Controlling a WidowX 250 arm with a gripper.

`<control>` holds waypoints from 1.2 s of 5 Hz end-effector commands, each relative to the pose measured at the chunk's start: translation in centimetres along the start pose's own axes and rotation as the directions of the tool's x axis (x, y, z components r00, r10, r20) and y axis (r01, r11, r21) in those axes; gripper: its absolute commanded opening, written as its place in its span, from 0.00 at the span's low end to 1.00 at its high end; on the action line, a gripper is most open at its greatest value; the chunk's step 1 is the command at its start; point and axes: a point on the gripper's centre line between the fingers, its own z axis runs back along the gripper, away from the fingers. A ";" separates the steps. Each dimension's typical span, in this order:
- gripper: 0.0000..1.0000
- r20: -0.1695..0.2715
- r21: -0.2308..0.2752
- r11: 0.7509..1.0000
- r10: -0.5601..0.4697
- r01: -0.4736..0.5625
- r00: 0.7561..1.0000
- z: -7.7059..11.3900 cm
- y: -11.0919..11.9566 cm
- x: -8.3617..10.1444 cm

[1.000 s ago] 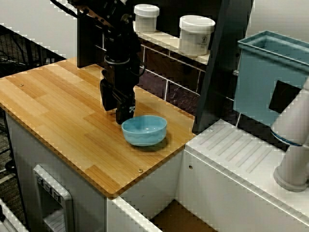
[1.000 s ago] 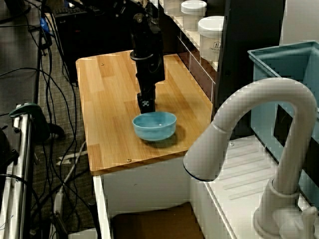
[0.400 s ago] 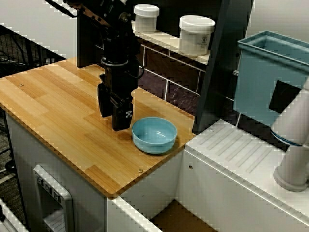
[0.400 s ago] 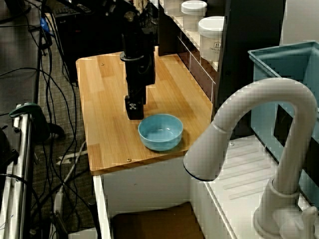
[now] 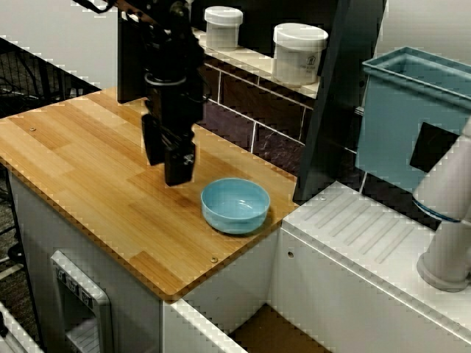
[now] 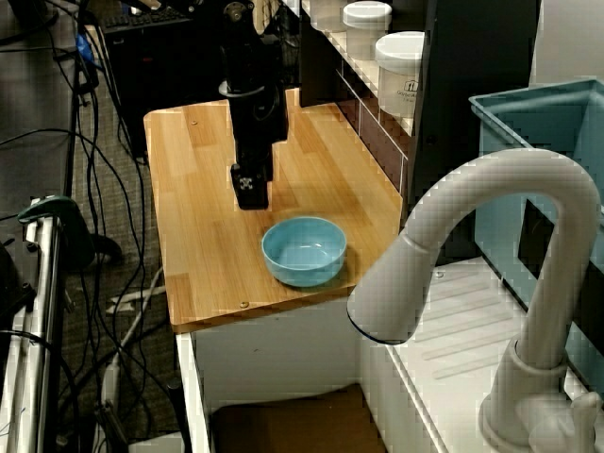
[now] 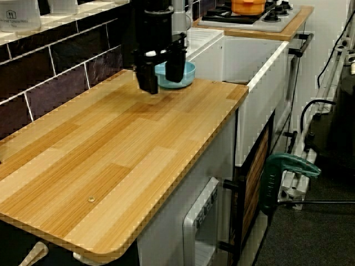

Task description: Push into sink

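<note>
The hand (image 7: 161, 72) hangs above the wooden tabletop (image 5: 88, 184), apart from the light-blue bowl (image 5: 235, 205) and on its side away from the sink (image 6: 283, 420). Its two fingers stand parted with nothing between them. The bowl sits upright near the tabletop's edge by the sink, wholly on the wood.

To push well, in my judgement, the hand should drop low behind the bowl wall, meet it squarely on the centre line, and drive steadily toward the sink edge; an off-centre touch would likely spin the bowl aside.

The bowl is small, round, shallow, glossy and empty, with a smooth rim.
</note>
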 end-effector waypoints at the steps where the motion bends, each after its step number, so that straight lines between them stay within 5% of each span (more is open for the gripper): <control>1: 1.00 0.089 0.089 0.995 -0.055 0.047 0.994 -0.3 3.0 2.5; 4: 1.00 0.097 0.104 0.993 -0.062 0.052 0.993 -0.6 1.2 6.4; 6: 1.00 0.090 0.082 0.995 -0.068 0.060 0.994 -0.6 -0.5 6.9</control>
